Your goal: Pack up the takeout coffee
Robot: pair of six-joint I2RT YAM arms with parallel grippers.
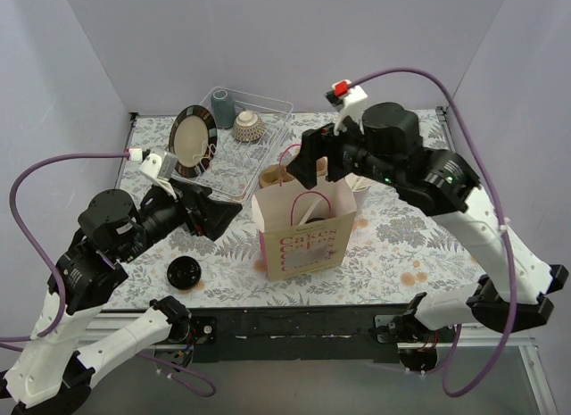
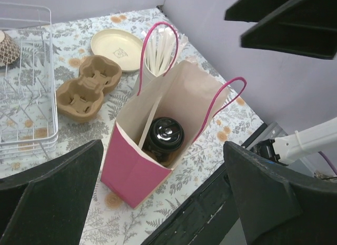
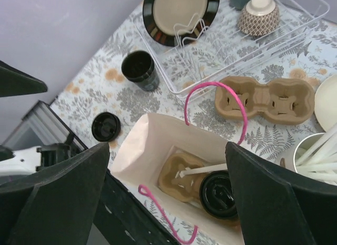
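Inside bag (image 2: 131, 171) — lidded cup (image 2: 166, 134), mostly hidden from top cam; L fingers (image 2: 47, 187), R fingers (image 3: 52, 192) spread, empty.

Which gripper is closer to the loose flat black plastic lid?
Left. The left gripper sits just beyond the flat black lid; the right gripper hovers beyond the pink-handled paper bag, farther off.

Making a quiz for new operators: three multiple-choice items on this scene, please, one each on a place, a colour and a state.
1. Where is the lidded coffee cup? A dish rack B plate C paper bag
2. The bag's handles are: A pink B black C green
3. The left claw is: A shut on a cup B open, empty C shut on a lid
Answers: C, its black lid shows inside the bag; A, pink loops at the bag's mouth; B, its fingers stand wide apart, holding nothing.
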